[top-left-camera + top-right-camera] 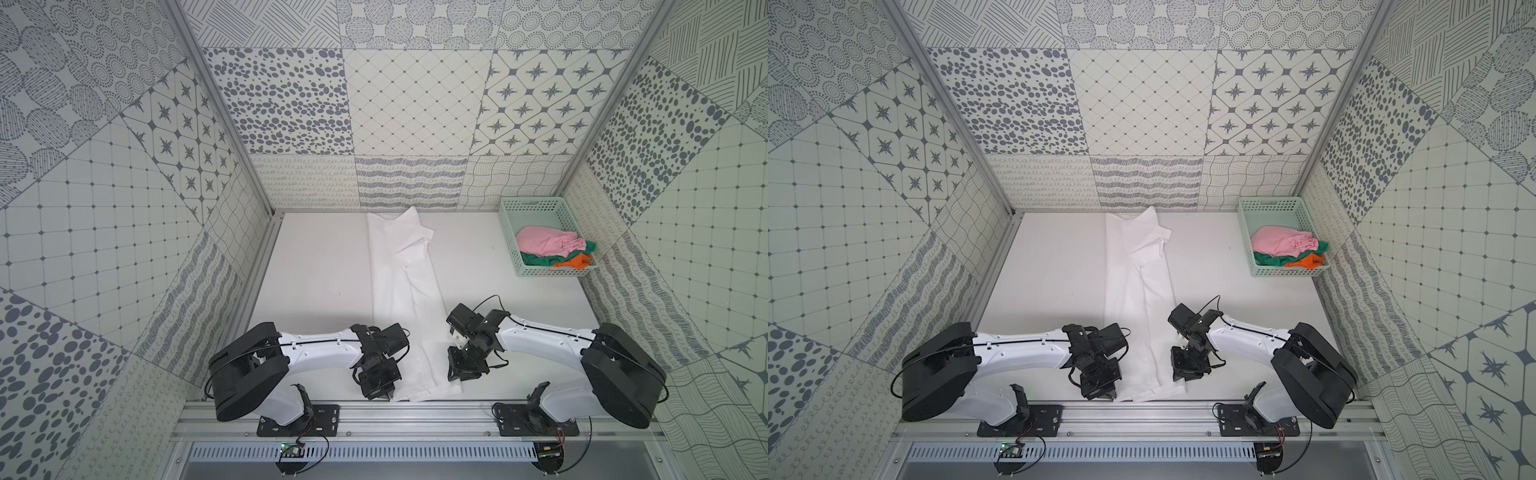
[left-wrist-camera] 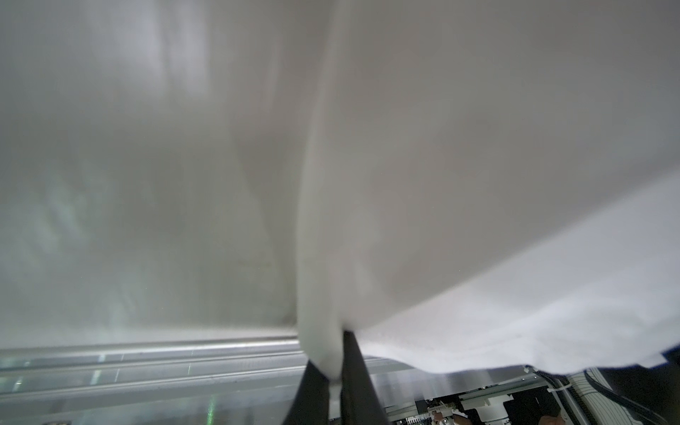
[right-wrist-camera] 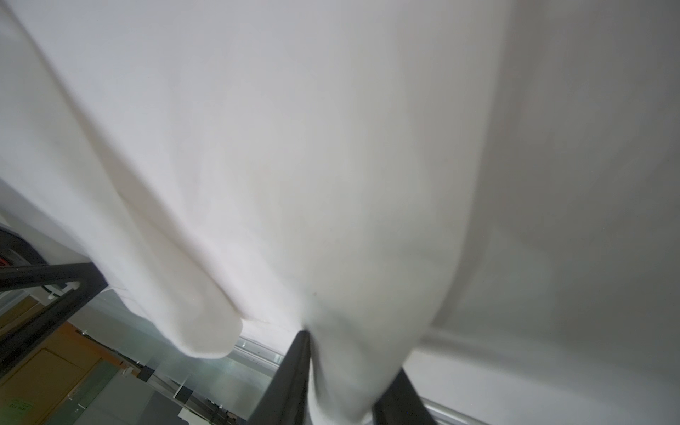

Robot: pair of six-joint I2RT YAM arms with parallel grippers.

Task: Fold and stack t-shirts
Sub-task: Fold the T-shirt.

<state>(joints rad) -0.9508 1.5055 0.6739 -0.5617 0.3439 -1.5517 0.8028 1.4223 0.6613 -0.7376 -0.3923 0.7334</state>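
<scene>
Nearest to us runs the front rail [image 1: 415, 411], and from its left part the left arm [image 1: 316, 349] reaches inward, elbow folded and wrist bent down, so that the left gripper [image 1: 384, 395] points at the table [image 1: 324, 270] just past the rail. Its wrist view shows us the left gripper [image 2: 331, 353] clenched on a thin fold of the white t-shirt [image 1: 409, 291], at the near left corner of the hem. From both claws the shirt runs away as a long narrow strip, folded lengthwise, with a sleeve flipped out at the far end. On the strip's other side the right gripper [image 1: 451, 376] also points down, and we see its fingers [image 3: 290, 368] closing around a thick bunch of hem. The right arm [image 1: 540, 336] mirrors the left one. Well beyond the right claw and off to its right, the basket [image 1: 530, 202] holds a crumpled pink t-shirt [image 1: 544, 241] on a green t-shirt [image 1: 536, 258], with an orange t-shirt [image 1: 575, 262] at the near edge.
</scene>
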